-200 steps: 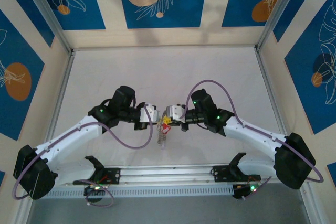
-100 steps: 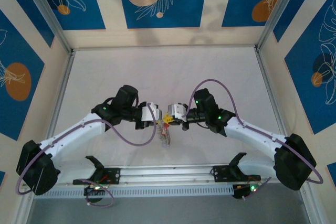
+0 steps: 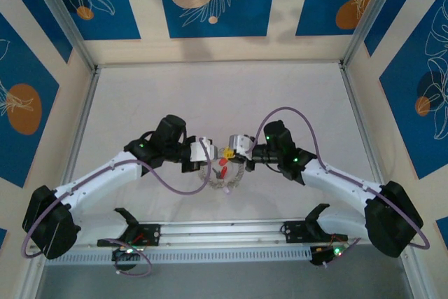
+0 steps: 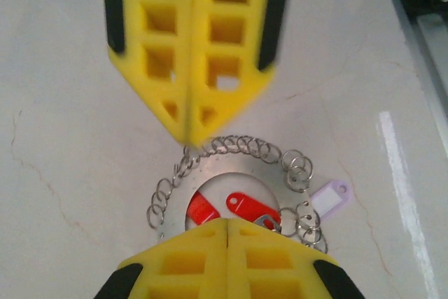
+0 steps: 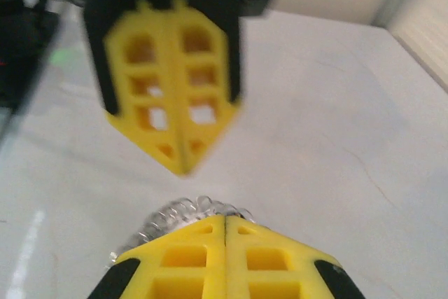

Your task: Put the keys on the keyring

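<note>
Near the middle of the worktop (image 4: 63, 145), the left gripper (image 4: 227, 223) and the right gripper (image 4: 187, 138) face each other tip to tip, each with its jaws closed above the keyring (image 4: 241, 147), while red-headed keys (image 4: 246, 205) show in its open centre.

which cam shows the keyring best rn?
Left wrist: the keyring is sharp and close, its looped rim, open centre and red-headed keys showing. Top external has the keyring tiny and far. Right wrist catches a blurred arc of its rim.
</note>
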